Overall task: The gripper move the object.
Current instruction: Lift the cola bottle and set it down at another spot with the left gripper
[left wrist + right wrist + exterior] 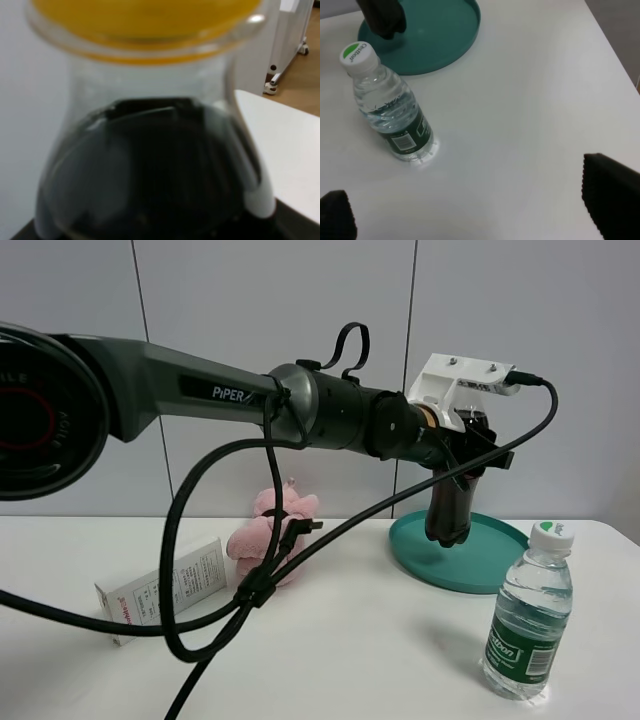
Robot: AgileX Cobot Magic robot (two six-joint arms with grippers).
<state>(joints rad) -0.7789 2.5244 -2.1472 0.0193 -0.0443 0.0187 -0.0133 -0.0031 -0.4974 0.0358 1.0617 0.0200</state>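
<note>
Bottle [150,165]: clear rounded plastic, dark liquid | tray [495,558]: round, teal

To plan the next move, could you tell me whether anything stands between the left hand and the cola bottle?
Nothing visible does: the left hand already grips the cola bottle over the teal tray. The water bottle stands apart, nearer the camera.

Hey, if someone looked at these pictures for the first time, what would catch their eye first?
The big dark left arm sweeps across the exterior view, holding a cola bottle at the teal tray at back right. Next, the clear water bottle stands alone at front right, and a pink plush toy sits behind the cables.
</note>
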